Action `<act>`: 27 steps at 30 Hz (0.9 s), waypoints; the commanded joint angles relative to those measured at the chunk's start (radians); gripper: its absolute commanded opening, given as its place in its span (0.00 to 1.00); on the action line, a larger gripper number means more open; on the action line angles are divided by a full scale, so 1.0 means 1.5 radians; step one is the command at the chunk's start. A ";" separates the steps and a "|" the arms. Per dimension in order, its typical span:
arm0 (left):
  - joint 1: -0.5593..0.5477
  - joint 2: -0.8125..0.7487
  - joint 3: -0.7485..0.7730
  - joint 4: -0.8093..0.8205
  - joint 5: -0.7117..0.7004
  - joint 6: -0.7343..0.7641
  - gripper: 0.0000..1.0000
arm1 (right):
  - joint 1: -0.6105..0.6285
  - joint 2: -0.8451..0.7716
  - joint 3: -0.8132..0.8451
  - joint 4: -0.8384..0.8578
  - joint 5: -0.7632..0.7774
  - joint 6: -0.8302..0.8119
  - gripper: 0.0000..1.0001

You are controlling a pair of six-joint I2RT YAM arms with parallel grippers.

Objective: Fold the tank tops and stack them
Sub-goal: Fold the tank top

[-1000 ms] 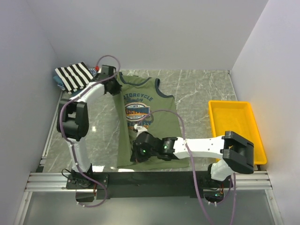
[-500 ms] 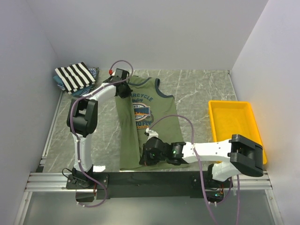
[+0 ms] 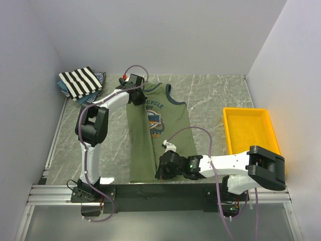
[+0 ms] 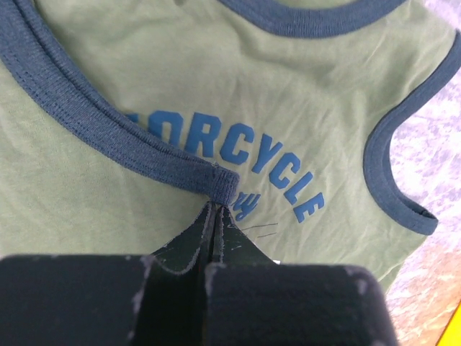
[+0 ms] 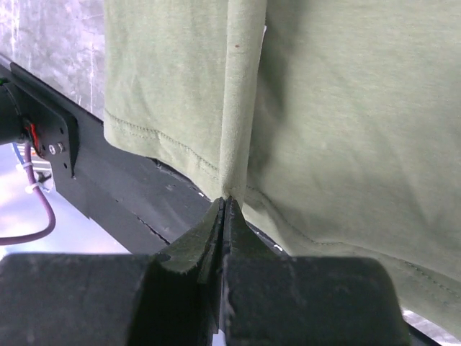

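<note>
The olive green tank top [image 3: 170,128] with navy trim lies mid-table, its left side folded over the chest print. My left gripper [image 3: 137,89] is shut on its navy shoulder trim [image 4: 216,184] at the far end. My right gripper [image 3: 161,173] is shut on the folded bottom hem [image 5: 232,191] at the near edge. The olive cloth also fills the left wrist view [image 4: 216,86] and right wrist view [image 5: 346,108]. The black-and-white striped tank top [image 3: 79,81] lies on blue patterned ones [image 3: 64,88] at the far left corner.
A yellow plastic tray [image 3: 251,138] stands at the right. The black base rail [image 3: 160,191] runs along the near edge, right under the hem [image 5: 108,187]. White walls close in the left, back and right.
Both grippers have carried the shirt's left edge rightward over the print, folding the shirt lengthwise. The left gripper moved right along the far end, the right gripper right and nearer.
</note>
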 commanded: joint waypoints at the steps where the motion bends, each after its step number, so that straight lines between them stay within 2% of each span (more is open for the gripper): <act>1: -0.007 0.011 0.030 0.018 -0.005 0.010 0.00 | 0.002 -0.027 -0.013 0.012 0.020 0.019 0.00; 6: -0.013 0.023 0.030 0.025 0.008 0.022 0.01 | 0.001 -0.022 -0.020 0.012 0.022 0.025 0.00; 9: -0.013 0.019 0.027 0.038 0.020 0.032 0.08 | 0.003 -0.030 -0.019 0.000 0.037 0.028 0.04; 10: -0.013 0.016 0.031 0.041 0.024 0.037 0.16 | 0.003 -0.033 -0.016 -0.013 0.043 0.026 0.11; 12: -0.013 0.012 0.038 0.042 0.039 0.056 0.28 | 0.004 -0.046 -0.014 -0.030 0.063 0.028 0.18; 13: -0.013 0.010 0.048 0.040 0.038 0.062 0.38 | 0.006 -0.053 -0.007 -0.052 0.072 0.027 0.27; 17: 0.002 -0.051 0.041 0.025 0.014 0.077 0.52 | 0.044 -0.073 0.062 -0.150 0.156 0.010 0.37; 20: 0.047 -0.122 -0.008 0.015 -0.034 0.048 0.51 | 0.072 -0.033 0.152 -0.212 0.194 -0.026 0.39; 22: 0.097 -0.147 -0.054 0.014 -0.040 0.032 0.48 | 0.090 0.032 0.234 -0.235 0.207 -0.066 0.39; 24: 0.143 -0.152 -0.077 0.023 0.007 0.030 0.41 | 0.097 0.110 0.314 -0.241 0.199 -0.108 0.39; 27: 0.164 -0.110 -0.062 0.015 0.040 0.057 0.36 | 0.109 0.217 0.419 -0.252 0.181 -0.154 0.38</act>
